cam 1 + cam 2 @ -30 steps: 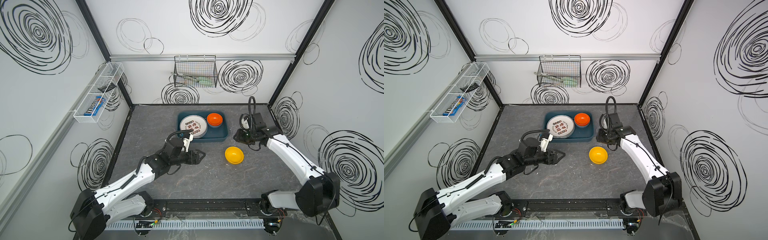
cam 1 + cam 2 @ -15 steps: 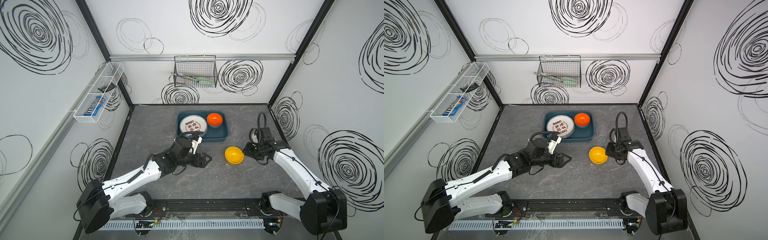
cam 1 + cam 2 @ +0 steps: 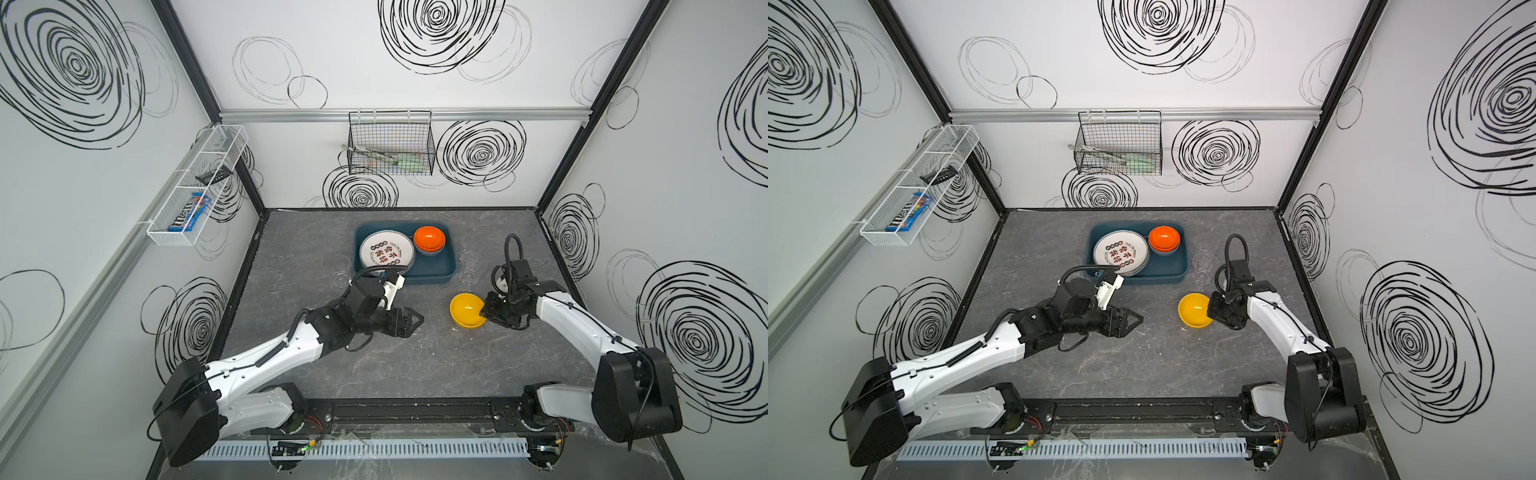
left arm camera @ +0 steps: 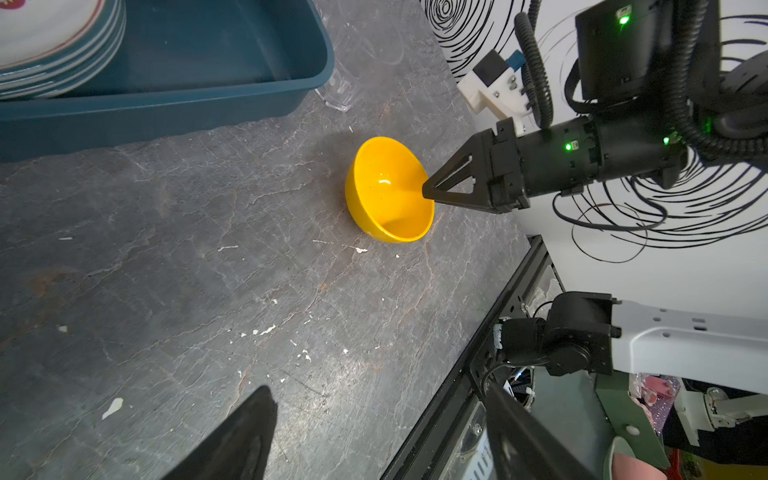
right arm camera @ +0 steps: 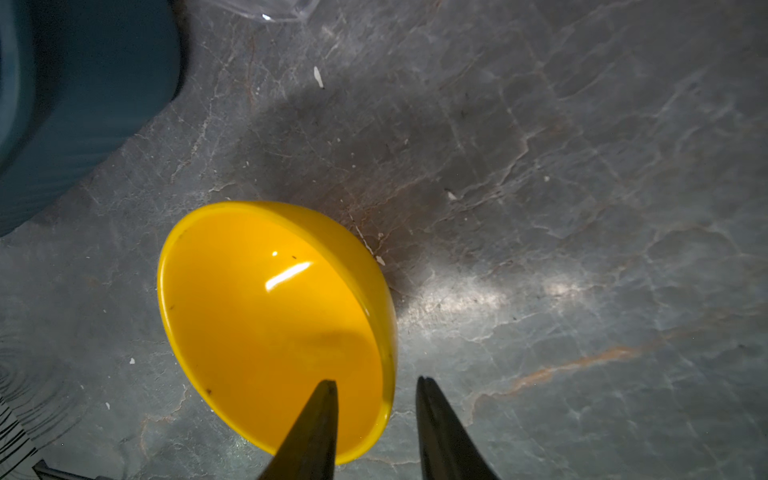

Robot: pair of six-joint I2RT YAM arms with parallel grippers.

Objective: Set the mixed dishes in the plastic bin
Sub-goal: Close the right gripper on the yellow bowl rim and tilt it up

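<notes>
Grasping the yellow bowl (image 5: 266,316), on the table (image 3: 374,365) near-right of the plastic bin (image 3: 428,278). Straddling its right rim with the right gripper (image 5: 376,380), jaws narrowly apart, seemingly not pinching yet. Next: closing, lifting, carrying far-left over the bin wall.

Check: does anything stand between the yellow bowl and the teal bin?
Nothing lies straight between the yellow bowl and the teal bin; a clear cup stands beside the bin's corner nearest the bowl, close to that path.
</notes>
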